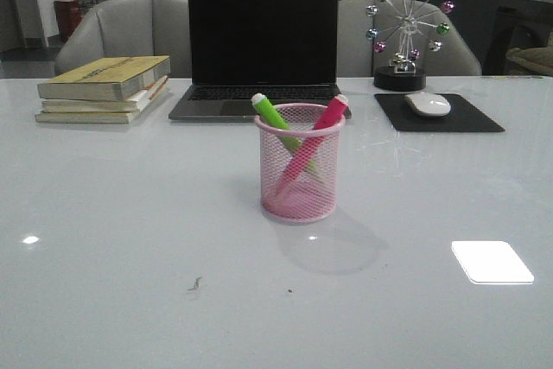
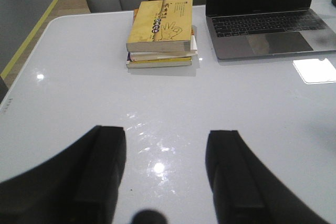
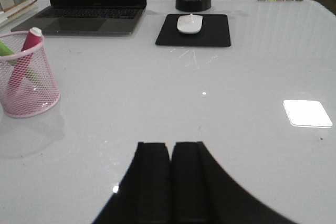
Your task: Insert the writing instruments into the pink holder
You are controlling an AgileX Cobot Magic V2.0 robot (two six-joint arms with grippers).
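Over on the left of the white desk (image 1: 104,213) sits a stack of books (image 1: 105,89), the top one yellow. The left pincer (image 2: 167,174) hangs high over bare desk on that side, its two dark fingers (image 2: 100,171) held wide apart with nothing between them.

Next along, at the back, is an open laptop (image 1: 262,47) with a dark screen. Right in front of it, near the middle of the desk, stands the pink holder (image 1: 300,163), upright. Both markers are inside it, crossed: the green marker (image 1: 275,115) leans to the left, the pink marker (image 1: 321,124) leans to the right, and their pale caps stick up above the rim.

To the right lies a white mouse (image 1: 428,104) on a black mouse pad (image 1: 438,113), with a ferris-wheel ornament (image 1: 407,30) behind it. The right pincer (image 3: 171,174) is above the bare desk on that side, fingers pressed together, holding nothing.
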